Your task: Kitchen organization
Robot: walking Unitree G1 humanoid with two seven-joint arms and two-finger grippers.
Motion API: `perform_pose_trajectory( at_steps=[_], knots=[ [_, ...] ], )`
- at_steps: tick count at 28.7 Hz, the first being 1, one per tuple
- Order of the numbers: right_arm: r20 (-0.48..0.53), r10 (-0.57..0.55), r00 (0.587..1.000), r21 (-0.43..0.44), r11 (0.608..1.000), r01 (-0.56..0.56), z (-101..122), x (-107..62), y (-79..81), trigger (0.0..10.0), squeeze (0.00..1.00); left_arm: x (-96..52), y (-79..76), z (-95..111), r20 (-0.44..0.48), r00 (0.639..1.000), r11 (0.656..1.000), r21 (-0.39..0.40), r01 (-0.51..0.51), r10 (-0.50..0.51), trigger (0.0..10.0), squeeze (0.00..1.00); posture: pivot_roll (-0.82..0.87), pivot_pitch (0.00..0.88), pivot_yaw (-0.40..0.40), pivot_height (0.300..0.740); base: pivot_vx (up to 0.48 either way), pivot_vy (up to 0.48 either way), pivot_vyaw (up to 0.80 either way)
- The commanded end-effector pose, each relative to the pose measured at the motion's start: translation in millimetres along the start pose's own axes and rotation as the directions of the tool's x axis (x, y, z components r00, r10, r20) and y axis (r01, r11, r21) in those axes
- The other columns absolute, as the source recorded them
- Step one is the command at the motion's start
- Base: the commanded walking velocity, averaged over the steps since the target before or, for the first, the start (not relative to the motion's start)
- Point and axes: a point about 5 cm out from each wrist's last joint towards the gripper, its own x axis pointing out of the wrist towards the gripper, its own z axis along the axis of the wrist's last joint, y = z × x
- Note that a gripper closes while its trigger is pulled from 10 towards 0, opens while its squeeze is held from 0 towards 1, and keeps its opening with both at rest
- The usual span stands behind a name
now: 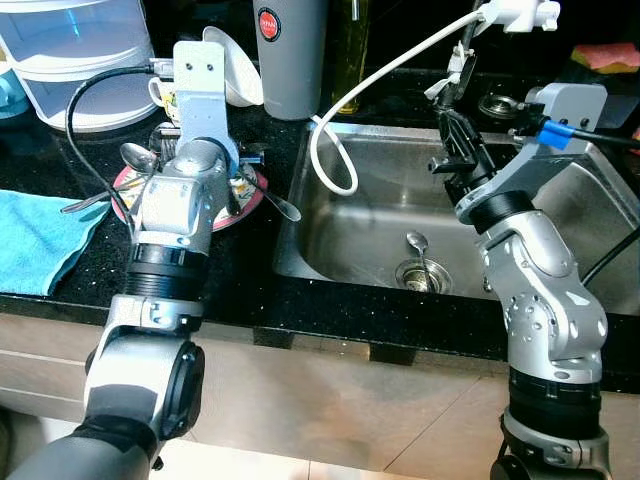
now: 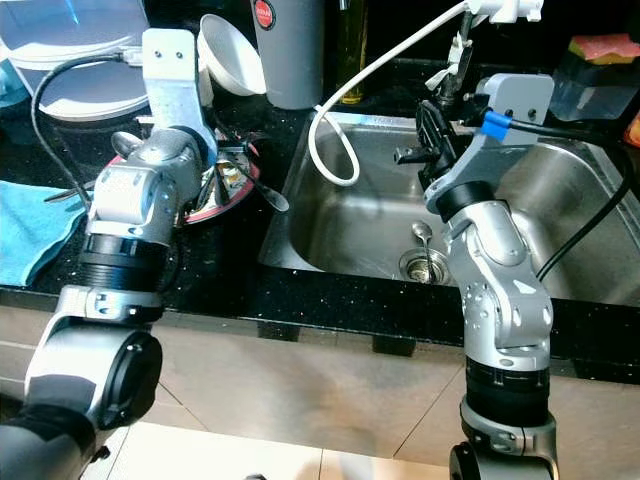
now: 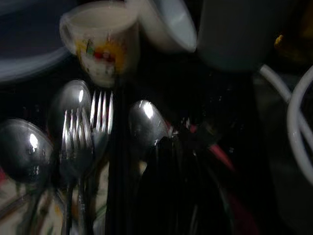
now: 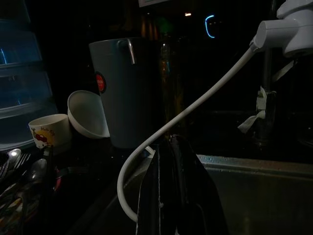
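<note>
1. A round plate (image 1: 252,205) with a red rim and a patterned face lies on the black counter just beside the sink (image 1: 330,262), on its left side; it carries a heap of shiny steel cutlery.
2. The cutlery shows in the left wrist view as several spoons (image 3: 145,122) and two forks (image 3: 100,115), bowls and tines pointing toward the small cup.
3. The left gripper (image 3: 168,171) hangs low over the plate among the cutlery; its black fingers look close together, but blur hides whether they grip anything.
4. One more spoon (image 1: 418,243) lies inside the sink, next to the drain.
5. The right gripper (image 4: 171,171) is raised above the sink, fingers pressed together and empty, near the white hose (image 1: 400,60).
6. Behind the plate stand a small printed cup (image 4: 49,129), a tilted white bowl (image 4: 88,115) and a tall grey container (image 1: 292,50).
7. A blue cloth (image 1: 40,235) lies on the counter, farther from the sink than the plate.
</note>
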Motion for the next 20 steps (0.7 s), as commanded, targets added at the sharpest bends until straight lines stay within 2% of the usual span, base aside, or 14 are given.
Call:
perform_pose_trajectory(
  at_steps=[1, 3, 5, 7, 8, 9, 15, 16, 20],
  knots=[
    [0.01, -0.005, 1.0, -0.005, 1.0, 0.005, 3, 0.0, -1.1, 10.0, 0.0, 1.3, 4.8, -1, -0.039, 0.999, 1.0, -0.015, -0.018, 0.017, 10.0, 0.0, 0.05, 0.113, 0.048, 0.74, 0.0, 0.0, 0.0],
    [0.009, -0.005, 1.0, -0.002, 1.0, 0.005, 2, -0.3, -0.5, 10.0, 0.0, 1.2, 10.6, -5, -0.086, 0.995, 0.996, -0.059, -0.063, 0.058, 10.0, 0.0, 0.05, 0.113, 0.05, 0.74, 0.0, 0.0, 0.0],
    [0.009, -0.005, 1.0, -0.001, 1.0, 0.005, 2, -0.5, -0.4, 10.0, 0.0, 1.9, 18.5, -9, -0.086, 0.989, 0.992, -0.022, -0.12, 0.118, 10.0, 0.0, 0.05, 0.113, 0.05, 0.74, 0.0, 0.0, 0.0],
    [0.008, -0.005, 1.0, 0.0, 1.0, 0.005, 1, -0.5, -0.5, 10.0, 0.0, 2.3, 20.6, -10, -0.085, 0.988, 0.991, -0.007, -0.132, 0.131, 10.0, 0.0, 0.05, 0.113, 0.05, 0.74, 0.0, 0.0, 0.0],
    [0.008, -0.005, 1.0, 0.0, 1.0, 0.005, 1, -0.5, -0.4, 10.0, 0.0, 3.0, 23.8, -13, -0.089, 0.985, 0.989, 0.001, -0.147, 0.147, 10.0, 0.08, 0.06, 0.113, 0.049, 0.74, 0.0, 0.0, 0.0],
    [0.007, -0.005, 1.0, 0.001, 1.0, 0.005, 1, -0.5, -0.4, 10.0, 0.0, 3.6, 25.8, -15, -0.094, 0.984, 0.988, 0.003, -0.153, 0.153, 10.0, 1.0, 0.06, 0.113, 0.048, 0.74, 0.0, 0.0, 0.0],
    [0.007, -0.004, 1.0, 0.002, 1.0, 0.004, 1, -0.5, -0.5, 10.0, 0.0, 5.7, 21.2, -21, -0.148, 0.984, 0.995, -0.028, -0.1, 0.094, 10.0, 1.0, 0.06, 0.112, 0.05, 0.74, 0.0, 0.0, 0.0],
    [0.007, -0.004, 1.0, 0.002, 1.0, 0.004, 1, -0.4, -0.4, 10.0, 0.0, 5.2, 18.5, -25, -0.186, 0.979, 0.994, -0.059, -0.093, 0.08, 10.0, 0.0, 0.06, 0.112, 0.05, 0.74, 0.0, 0.0, 0.0],
    [0.007, -0.005, 1.0, 0.002, 1.0, 0.005, 0, -0.5, -0.5, 10.0, 0.0, 4.7, 21.5, -29, -0.202, 0.973, 0.99, -0.058, -0.127, 0.113, 10.0, 0.0, 0.06, 0.11, 0.051, 0.74, 0.0, 0.0, 0.0]
  ],
)
